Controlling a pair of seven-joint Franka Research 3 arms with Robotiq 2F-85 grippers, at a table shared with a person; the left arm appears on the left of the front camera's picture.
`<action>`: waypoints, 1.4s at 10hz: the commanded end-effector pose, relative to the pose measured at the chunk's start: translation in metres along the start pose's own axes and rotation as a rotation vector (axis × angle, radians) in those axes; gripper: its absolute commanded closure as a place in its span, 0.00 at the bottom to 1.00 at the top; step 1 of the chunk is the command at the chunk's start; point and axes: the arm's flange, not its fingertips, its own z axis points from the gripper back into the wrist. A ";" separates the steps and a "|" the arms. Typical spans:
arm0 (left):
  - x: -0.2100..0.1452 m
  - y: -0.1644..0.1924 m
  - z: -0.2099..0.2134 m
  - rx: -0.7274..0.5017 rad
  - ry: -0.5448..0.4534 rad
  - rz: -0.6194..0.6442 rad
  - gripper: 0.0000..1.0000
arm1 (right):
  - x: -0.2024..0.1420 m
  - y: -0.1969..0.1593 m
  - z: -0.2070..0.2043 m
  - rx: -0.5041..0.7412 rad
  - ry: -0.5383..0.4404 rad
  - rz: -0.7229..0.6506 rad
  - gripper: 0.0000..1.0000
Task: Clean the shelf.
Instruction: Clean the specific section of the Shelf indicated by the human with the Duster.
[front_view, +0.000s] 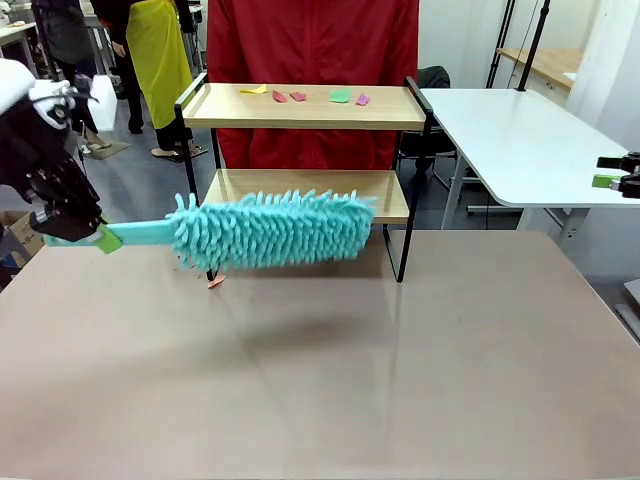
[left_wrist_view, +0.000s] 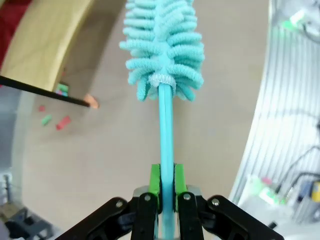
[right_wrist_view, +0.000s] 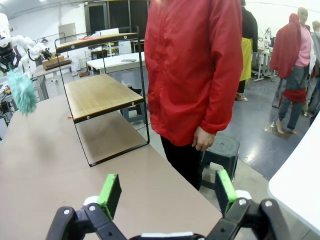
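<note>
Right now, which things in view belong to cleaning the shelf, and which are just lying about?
Part of the job: shelf; coloured scraps on its top board; teal fluffy duster, its handle clamped in the left gripper.

Just lying about: white side table; black stool; person in a red jacket behind the shelf.

No legible text, labels, brand marks or nos. were visible in any view. The shelf (front_view: 305, 108) carried no readable print, and anything farther off was too small or blurred to make out.
</note>
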 end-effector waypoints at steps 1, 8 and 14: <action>0.006 -0.011 0.031 0.039 0.192 -0.077 0.87 | 0.008 0.001 -0.002 -0.010 0.016 -0.006 0.00; 0.033 -0.069 0.150 0.051 0.764 -0.041 0.87 | 0.008 0.001 -0.002 -0.010 0.016 -0.006 0.00; 0.029 -0.076 0.155 0.045 0.806 -0.029 0.87 | 0.008 0.001 -0.002 -0.010 0.016 -0.006 0.00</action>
